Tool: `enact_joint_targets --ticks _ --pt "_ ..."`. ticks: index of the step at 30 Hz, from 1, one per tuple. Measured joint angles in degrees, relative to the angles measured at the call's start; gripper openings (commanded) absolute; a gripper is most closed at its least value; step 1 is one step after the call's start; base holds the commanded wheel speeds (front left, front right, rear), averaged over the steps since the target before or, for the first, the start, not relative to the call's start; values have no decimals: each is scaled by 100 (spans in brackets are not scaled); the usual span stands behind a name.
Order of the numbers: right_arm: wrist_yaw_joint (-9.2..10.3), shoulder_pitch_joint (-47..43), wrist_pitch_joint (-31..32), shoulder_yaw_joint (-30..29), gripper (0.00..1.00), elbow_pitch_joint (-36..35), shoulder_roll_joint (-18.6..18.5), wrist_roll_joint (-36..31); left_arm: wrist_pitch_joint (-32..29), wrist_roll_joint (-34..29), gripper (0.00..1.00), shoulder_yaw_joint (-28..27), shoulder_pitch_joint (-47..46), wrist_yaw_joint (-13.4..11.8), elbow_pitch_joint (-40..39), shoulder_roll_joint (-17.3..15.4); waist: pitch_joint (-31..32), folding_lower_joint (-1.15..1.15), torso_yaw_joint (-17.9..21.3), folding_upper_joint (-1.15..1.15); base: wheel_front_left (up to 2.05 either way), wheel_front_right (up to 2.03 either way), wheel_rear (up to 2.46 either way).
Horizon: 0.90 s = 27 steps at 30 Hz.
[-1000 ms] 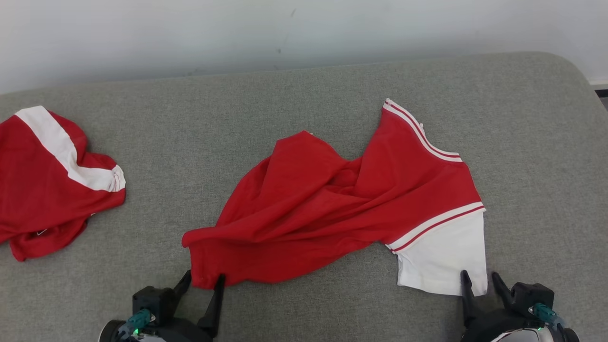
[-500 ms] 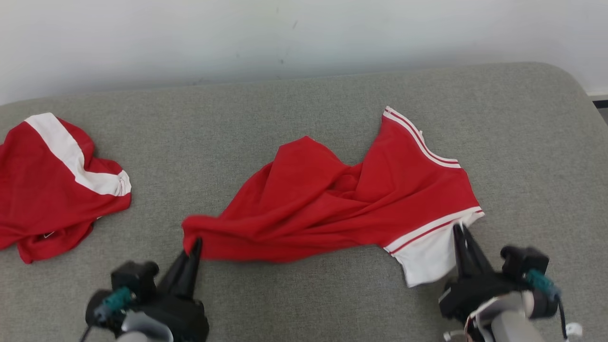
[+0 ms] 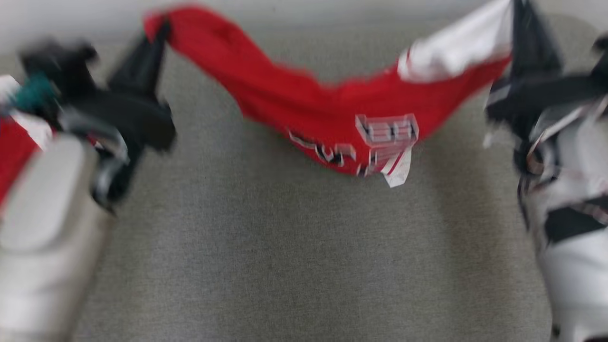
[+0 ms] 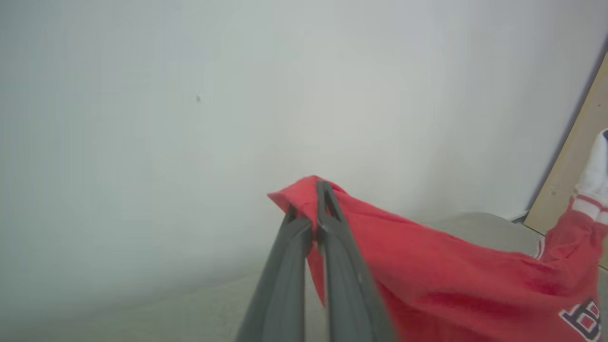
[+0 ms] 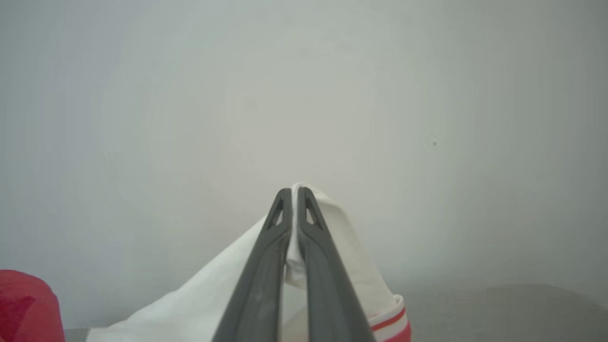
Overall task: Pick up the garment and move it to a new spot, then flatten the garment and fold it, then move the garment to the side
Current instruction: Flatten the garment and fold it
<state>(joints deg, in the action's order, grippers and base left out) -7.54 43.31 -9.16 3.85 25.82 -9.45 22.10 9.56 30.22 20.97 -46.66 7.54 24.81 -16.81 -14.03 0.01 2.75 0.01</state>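
The garment [image 3: 327,118] is a red jersey with a white sleeve and lettering. It hangs in the air above the grey cushion, stretched between both grippers and sagging in the middle. My left gripper [image 3: 159,33] is shut on its red corner [image 4: 304,199] at the upper left of the head view. At the upper right, my right gripper [image 3: 520,28] is shut on the white sleeve [image 5: 332,237]. Both wrist views face the pale wall. The head view is blurred by motion.
The grey cushioned surface [image 3: 285,247] lies below the hanging garment. A second red and white garment [image 3: 14,152] shows at the left edge, partly behind my left forearm. A tan board [image 4: 570,171] leans at the right of the left wrist view.
Both grippers, shut on the garment's corners, have lifted it off the cushion and raised it high. The head view has shifted and blurred.
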Motion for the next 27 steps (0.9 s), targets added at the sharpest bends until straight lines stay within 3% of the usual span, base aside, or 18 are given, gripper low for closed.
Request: enact_joint_targets --ticks 3,4,7,15,21,27 --pt "0 988 274 -65 0 -54 -66 138 -246 256 0 48 -1039 0 158 -191 -315 0 -6 0 0 0 0" --pt "0 1720 485 -43 0 -67 -125 168 -399 376 0 194 -1756 0 260 -282 -547 1 -9 0 0 0 0" --pt "0 2838 750 -64 0 -3 -281 100 -539 560 0 283 -2810 0 476 -311 -901 1 -15 1 0 0 0" --pt "0 5503 1147 -157 0 988 -398 -297 -847 853 0 389 -5253 0 1425 -413 -1725 2 0 1 0 0 0" --pt "0 6954 1225 -232 0 1895 -569 -836 -875 973 0 520 -6472 0 2093 -383 -2113 1 70 1 0 0 0" --pt "0 7592 1079 -336 0 2740 -575 -1114 -812 1166 0 809 -6940 0 2529 -350 -2300 0 146 1 0 0 0"
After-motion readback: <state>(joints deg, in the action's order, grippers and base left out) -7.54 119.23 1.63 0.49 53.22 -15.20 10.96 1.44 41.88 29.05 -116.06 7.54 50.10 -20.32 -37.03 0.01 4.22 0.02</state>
